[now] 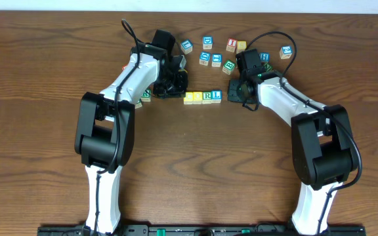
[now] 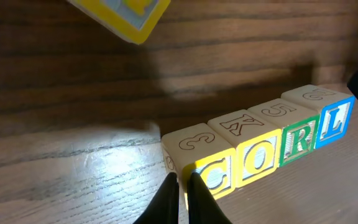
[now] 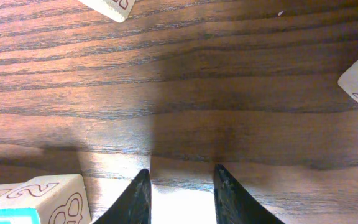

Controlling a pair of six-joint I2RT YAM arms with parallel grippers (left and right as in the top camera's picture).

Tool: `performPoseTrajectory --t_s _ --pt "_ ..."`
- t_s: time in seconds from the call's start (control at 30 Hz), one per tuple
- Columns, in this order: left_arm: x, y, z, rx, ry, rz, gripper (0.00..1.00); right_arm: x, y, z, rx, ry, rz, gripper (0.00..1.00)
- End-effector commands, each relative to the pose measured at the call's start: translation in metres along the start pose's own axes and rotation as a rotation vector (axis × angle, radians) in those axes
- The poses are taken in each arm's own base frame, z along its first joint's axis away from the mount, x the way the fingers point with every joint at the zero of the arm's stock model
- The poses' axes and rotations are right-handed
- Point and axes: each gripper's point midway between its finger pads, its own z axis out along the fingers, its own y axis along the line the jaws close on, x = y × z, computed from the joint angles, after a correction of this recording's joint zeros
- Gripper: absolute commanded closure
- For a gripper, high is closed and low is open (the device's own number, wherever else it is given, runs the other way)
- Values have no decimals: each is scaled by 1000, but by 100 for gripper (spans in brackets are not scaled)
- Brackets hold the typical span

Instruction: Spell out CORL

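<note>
Evidently the word is spelled: the CORL row [image 1: 203, 96] lies on the bench [image 1: 195, 164] between the two arms, its four cubes touching side to side so the letters read as one word. The left gripper [image 2: 179, 191], pressed together and empty, sits at the C cube [image 2: 215, 175], perhaps to square the line; whether it touches is hard to tell. The right gripper [image 3: 179, 186], slightly spread, holds nothing near the L cube [image 2: 333, 121]. C and the O cube [image 2: 257, 160] are yellow-framed, the R cube [image 2: 298, 142] green-edged, and L blue-edged.
</note>
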Motion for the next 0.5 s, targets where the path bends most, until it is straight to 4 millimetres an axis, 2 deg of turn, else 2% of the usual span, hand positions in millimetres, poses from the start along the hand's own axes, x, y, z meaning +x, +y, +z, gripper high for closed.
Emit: performPoseTrajectory --t_s 0.0,0.47 --pt "7 12 10 -44 23 3 92 -1 -3 -6 15 -15 12 72" --pt "11 -1 10 32 44 0 93 -1 -3 -6 14 -15 12 74"
